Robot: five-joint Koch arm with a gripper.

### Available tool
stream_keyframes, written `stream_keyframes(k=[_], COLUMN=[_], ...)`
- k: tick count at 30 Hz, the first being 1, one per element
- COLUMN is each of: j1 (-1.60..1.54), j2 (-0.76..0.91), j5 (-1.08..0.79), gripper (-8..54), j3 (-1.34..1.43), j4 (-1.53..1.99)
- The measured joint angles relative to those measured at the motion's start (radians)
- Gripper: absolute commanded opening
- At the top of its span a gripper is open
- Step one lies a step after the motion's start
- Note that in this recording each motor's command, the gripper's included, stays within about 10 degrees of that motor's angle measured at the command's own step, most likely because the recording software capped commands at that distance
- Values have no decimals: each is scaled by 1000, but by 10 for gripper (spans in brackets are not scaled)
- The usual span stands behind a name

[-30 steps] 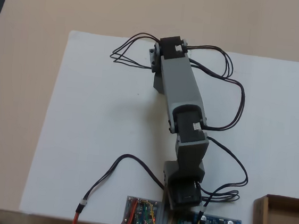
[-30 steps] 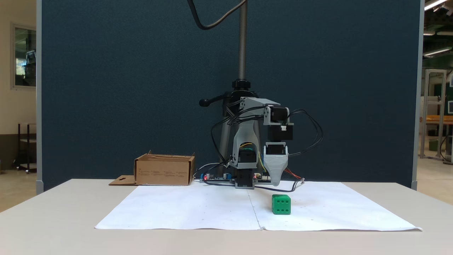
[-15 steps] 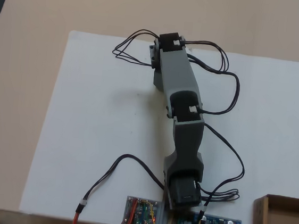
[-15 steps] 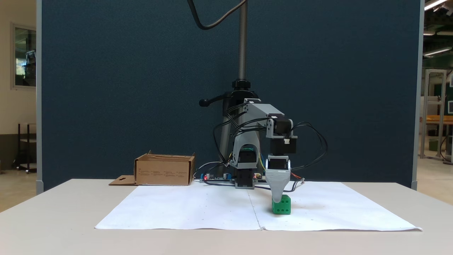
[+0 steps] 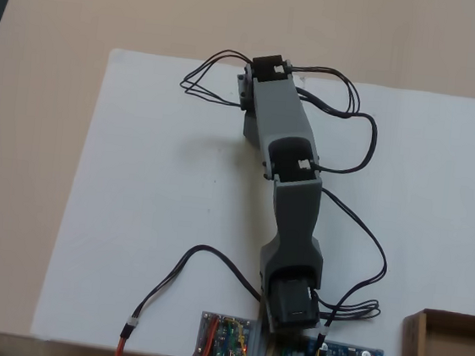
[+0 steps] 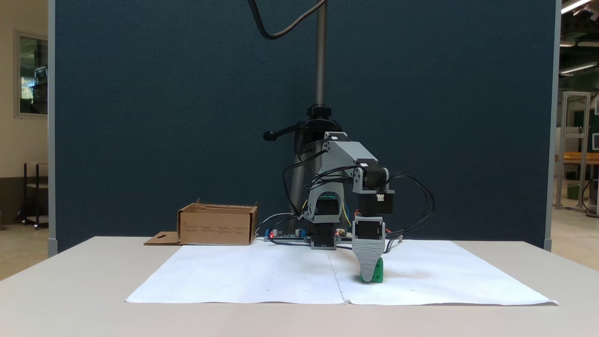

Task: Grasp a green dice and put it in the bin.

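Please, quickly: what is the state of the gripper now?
Gripper: down over the green dice; open or shut cannot be told, one jaw hides the other.

Grey arm (image 5: 288,145) reached forward from its base, wrist bent straight down, gripper (image 6: 367,276) tip at the table surface, jaw gap not discernible.

A pale beige table (image 6: 70,290) is carrying a white paper sheet (image 6: 262,276); the cardboard bin (image 6: 217,224) is sitting behind the sheet's left corner. The green dice (image 6: 378,270) is resting on the paper; circuit boards (image 5: 287,352) are lying along its far edge.
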Motion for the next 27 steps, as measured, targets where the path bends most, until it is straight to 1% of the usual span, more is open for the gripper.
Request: stream_keyframes(k=[7, 11, 15, 18, 20, 22, 24, 27], j1=[87, 253, 437, 664, 753, 945, 1031, 1247], j2=[-2, 6, 89, 209, 253, 339, 353, 360], j5=[0, -2, -11, -101, -135, -230, -265, -328], gripper=[119, 118, 119, 119, 119, 119, 118, 119], j3=[0, 2, 2, 3, 2, 2, 2, 2], j4=[-48, -103, -112, -114, -112, -107, -100, -89])
